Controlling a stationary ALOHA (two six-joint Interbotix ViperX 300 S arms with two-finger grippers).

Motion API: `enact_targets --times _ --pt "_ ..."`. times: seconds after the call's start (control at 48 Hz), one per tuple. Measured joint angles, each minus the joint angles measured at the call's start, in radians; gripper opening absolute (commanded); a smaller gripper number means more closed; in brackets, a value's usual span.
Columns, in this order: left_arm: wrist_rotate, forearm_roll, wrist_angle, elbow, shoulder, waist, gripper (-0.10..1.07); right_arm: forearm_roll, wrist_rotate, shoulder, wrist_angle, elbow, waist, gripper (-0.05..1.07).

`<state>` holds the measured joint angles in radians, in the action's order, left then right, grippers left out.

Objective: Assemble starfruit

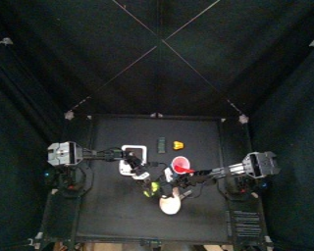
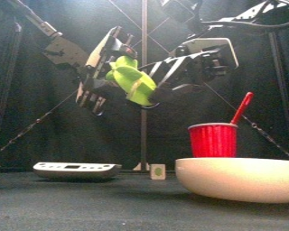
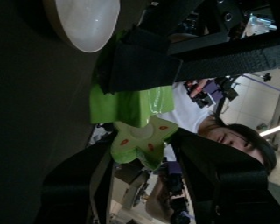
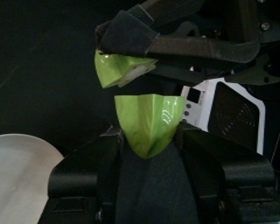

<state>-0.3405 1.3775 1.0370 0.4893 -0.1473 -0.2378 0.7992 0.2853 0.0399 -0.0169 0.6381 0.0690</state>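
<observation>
Both grippers meet in the air above the table, each with a glossy yellow-green starfruit piece. My left gripper point(image 3: 140, 164) is shut on one starfruit piece point(image 3: 143, 144) whose cut face shows a star. My right gripper point(image 4: 149, 147) is shut on the other starfruit piece point(image 4: 149, 122). In the right wrist view a narrow gap shows between this piece and the left one point(image 4: 116, 68). From the front the two halves point(image 2: 131, 79) look pressed close together, with the left gripper point(image 2: 108, 72) and right gripper point(image 2: 172, 74) on either side.
A red cup point(image 2: 212, 141) with a red stick in it stands behind a cream bowl point(image 2: 244, 179) at the front right. A white flat induction cooker lies at the left, a small white block point(image 2: 158, 171) mid-table. A person point(image 3: 238, 140) shows beyond the curtains.
</observation>
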Motion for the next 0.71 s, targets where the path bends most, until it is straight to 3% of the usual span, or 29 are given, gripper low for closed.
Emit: enact_targets --times 0.708 --pt "0.002 -0.031 0.002 0.0 -0.012 -0.003 0.54 0.014 -0.002 0.0 -0.002 0.002 0.005 0.78"
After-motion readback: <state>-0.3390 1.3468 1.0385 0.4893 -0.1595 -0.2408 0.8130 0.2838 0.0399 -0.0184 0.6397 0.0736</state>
